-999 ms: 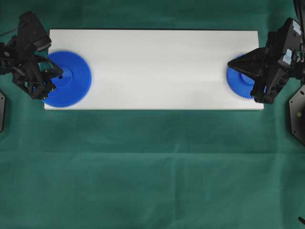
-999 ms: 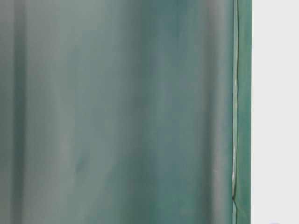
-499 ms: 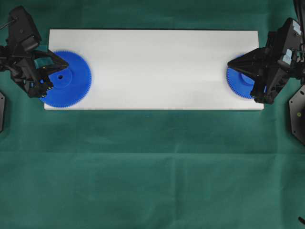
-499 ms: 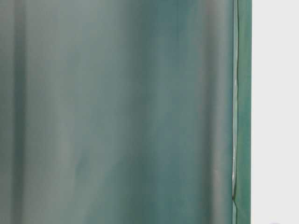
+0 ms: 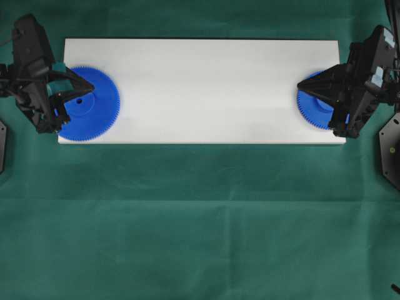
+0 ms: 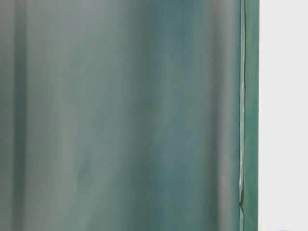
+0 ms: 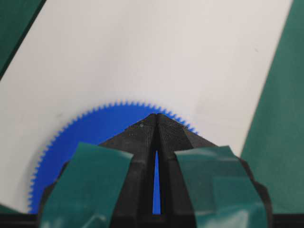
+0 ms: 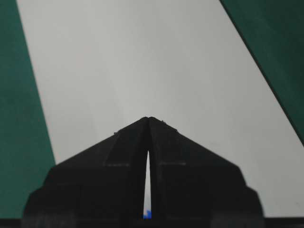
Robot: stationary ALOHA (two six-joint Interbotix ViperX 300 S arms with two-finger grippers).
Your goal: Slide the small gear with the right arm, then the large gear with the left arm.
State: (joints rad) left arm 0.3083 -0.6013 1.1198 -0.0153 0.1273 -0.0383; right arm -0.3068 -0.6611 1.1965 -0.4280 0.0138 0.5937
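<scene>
Small gear — right end of white board, partly under right pincer, fingertips pressed together. Large gear — left end of board, under left pincer, likewise closed to a point, empty. Green cloth covers desk.

Black pointed hand, green-taped fingers

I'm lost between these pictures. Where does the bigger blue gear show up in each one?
Overhead: large gear at the white board's left end, under the left gripper.
Left wrist: under and beyond the shut fingertips.
Table-level: green cloth.
Right wrist: white board ahead.
Shared landmark: the white board.
</scene>
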